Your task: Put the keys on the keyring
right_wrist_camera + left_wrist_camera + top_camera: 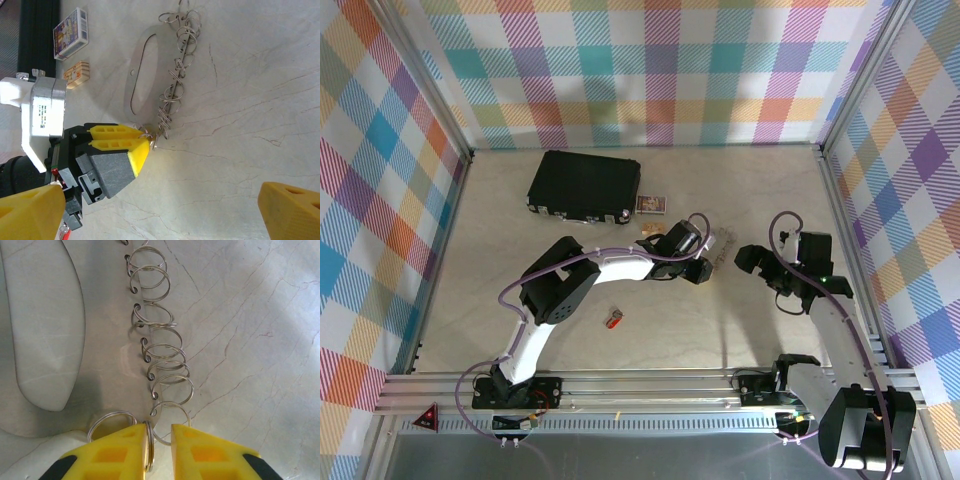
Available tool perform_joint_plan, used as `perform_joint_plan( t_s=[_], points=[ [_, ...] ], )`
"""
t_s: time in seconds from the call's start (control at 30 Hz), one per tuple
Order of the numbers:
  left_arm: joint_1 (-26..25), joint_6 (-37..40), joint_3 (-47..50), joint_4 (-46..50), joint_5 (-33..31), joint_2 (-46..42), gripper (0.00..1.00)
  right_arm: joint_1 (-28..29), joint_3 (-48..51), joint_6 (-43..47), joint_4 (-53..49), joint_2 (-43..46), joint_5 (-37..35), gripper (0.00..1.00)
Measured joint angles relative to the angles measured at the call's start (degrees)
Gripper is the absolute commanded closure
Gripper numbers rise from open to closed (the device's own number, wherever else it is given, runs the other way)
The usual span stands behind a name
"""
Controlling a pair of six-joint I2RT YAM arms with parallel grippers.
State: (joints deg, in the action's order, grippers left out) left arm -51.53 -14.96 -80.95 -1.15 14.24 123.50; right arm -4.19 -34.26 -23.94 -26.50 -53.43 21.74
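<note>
The keyring is a metal plate with silvery wire loops along its edge, lying on the pale tabletop. My left gripper [160, 429] is at its near end. Its yellow fingers [117, 139] stand a narrow gap apart, with one loop [148, 450] on edge against the left finger's inner face and not touching the other finger. My right gripper [162, 200] is wide open a little to the right of the keyring, holding nothing. A small red object lies apart near the front, left of both grippers.
A long oval hole in the plate lies beside the loops. A black case [585, 185] sits at the back, with a small card box [652, 205] and a tan block [650, 230] near it. Checked walls close three sides.
</note>
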Motion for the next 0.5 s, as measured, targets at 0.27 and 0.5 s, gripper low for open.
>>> perform_joint_plan(
  t_s=[0.27,0.5],
  points=[
    [0.0,0.0,0.0,0.0,-0.4,0.0,0.86,-0.4,0.0,0.4,-0.7,1.6,-0.2,0.02],
    [0.0,0.0,0.1,0.2,-0.8,0.0,0.92,-0.4,0.0,0.4,-1.3,3.3,-0.2,0.01]
  ],
)
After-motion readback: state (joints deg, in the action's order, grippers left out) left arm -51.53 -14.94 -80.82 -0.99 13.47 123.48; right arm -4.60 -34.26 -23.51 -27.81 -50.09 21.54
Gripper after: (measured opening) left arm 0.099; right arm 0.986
